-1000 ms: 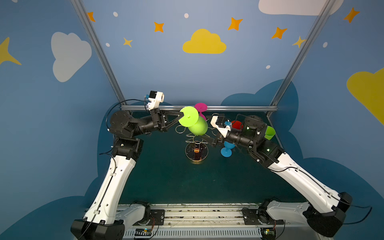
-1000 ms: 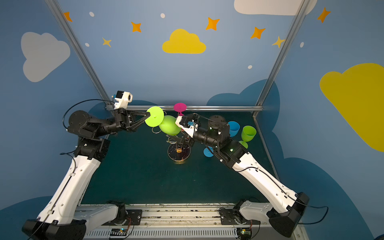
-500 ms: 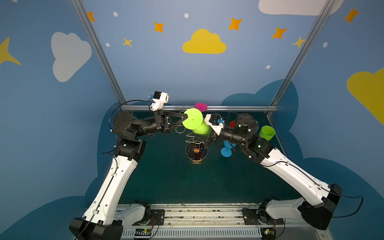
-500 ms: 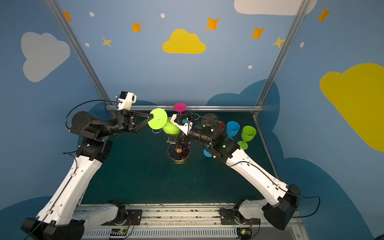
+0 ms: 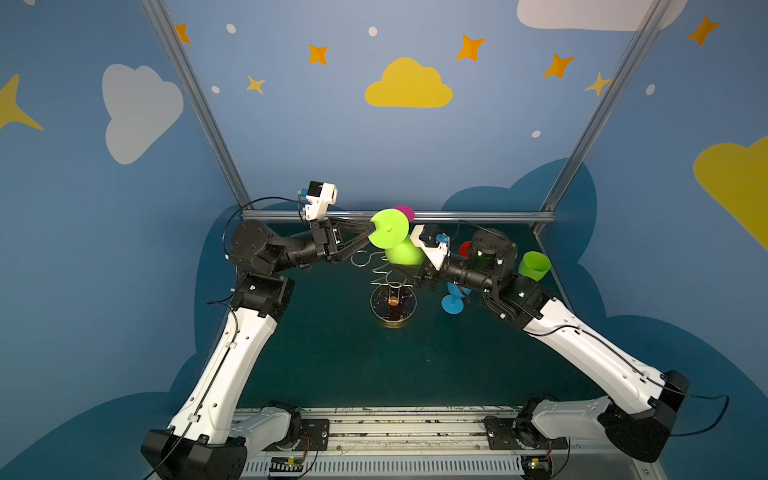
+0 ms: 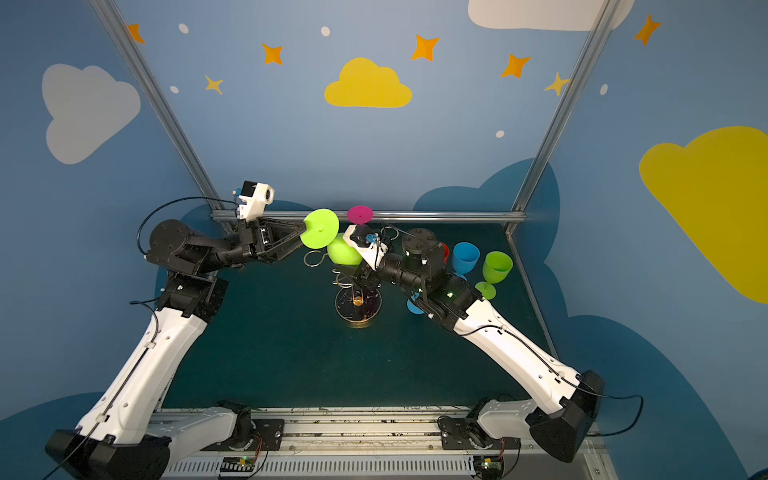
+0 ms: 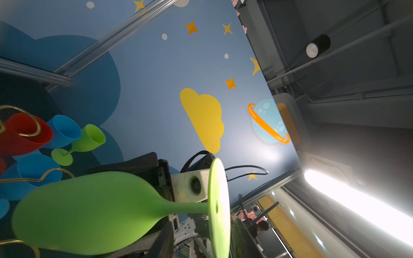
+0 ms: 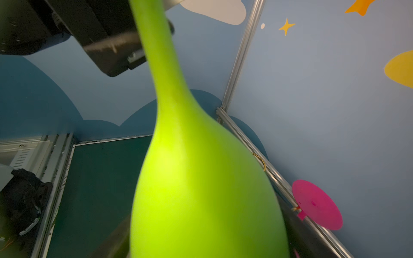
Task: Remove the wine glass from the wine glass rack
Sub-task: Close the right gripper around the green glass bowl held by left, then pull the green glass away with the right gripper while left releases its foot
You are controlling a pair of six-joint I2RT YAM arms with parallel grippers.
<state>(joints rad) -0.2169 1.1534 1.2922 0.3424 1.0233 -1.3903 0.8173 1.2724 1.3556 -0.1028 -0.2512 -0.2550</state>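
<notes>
Seemingly the green glass [image 5: 399, 249] is off its loop, tilted in the air above the rack [image 5: 392, 305]. The left fingers [image 7: 165, 243] stand parted around its foot. The right fingers [image 8: 111, 243] flank the bowl wide; whether they grip, I cannot tell. Setting it on the table [image 5: 332, 353] remains.

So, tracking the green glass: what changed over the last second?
The right gripper edged in until the bowl of the green glass sits between its fingers. The left gripper nudged that glass slightly rightward; its fingers now look parted around the foot. The rack, pink glass and standing cups stayed put.
</notes>
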